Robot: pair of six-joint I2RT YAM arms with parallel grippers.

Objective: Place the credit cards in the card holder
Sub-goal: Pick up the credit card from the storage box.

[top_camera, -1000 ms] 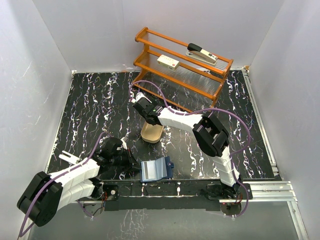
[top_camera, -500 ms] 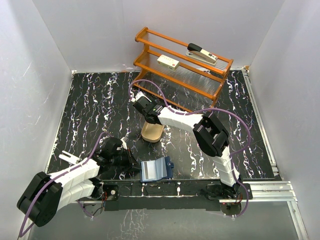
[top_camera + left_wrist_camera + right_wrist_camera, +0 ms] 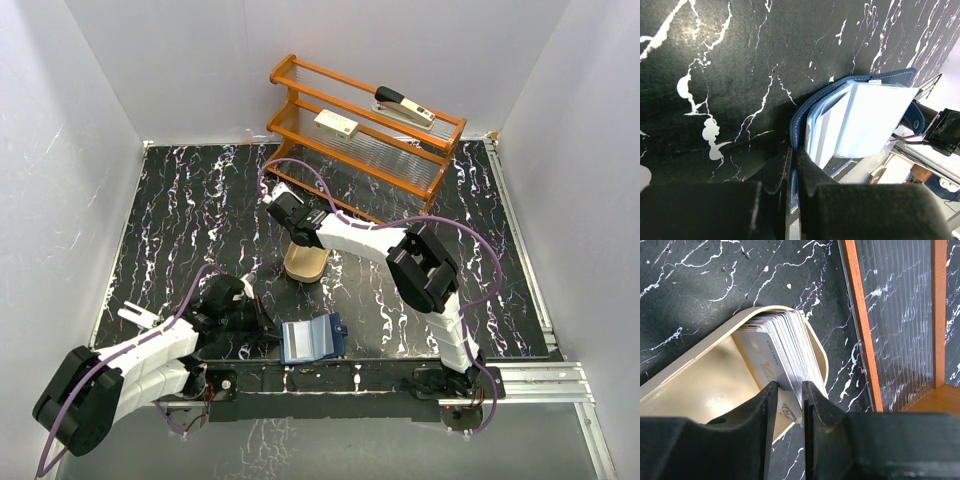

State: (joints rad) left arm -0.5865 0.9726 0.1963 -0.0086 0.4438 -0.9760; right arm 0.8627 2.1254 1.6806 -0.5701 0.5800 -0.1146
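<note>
Tight by the rack, roomy to the left.
Crowded at the tan tray (image 3: pixel 700 385): credit cards (image 3: pixel 790 335) packed upright at its end, orange rack (image 3: pixel 862 325) just beside. Open marbled table (image 3: pixel 190 210) left of there up to the white walls (image 3: pixel 90 150). Blocked at the near edge by the card holder (image 3: pixel 312 340) and left gripper (image 3: pixel 268 335).

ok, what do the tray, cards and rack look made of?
Tray: cream, smooth, faintly glossy inside; moulded plastic or lacquered wood, can't tell. Cards: thin pale printed sheets in a tight stack, likely plastic. Rack: orange wood-look frame, ribbed see-through shelves, acrylic or glass.
</note>
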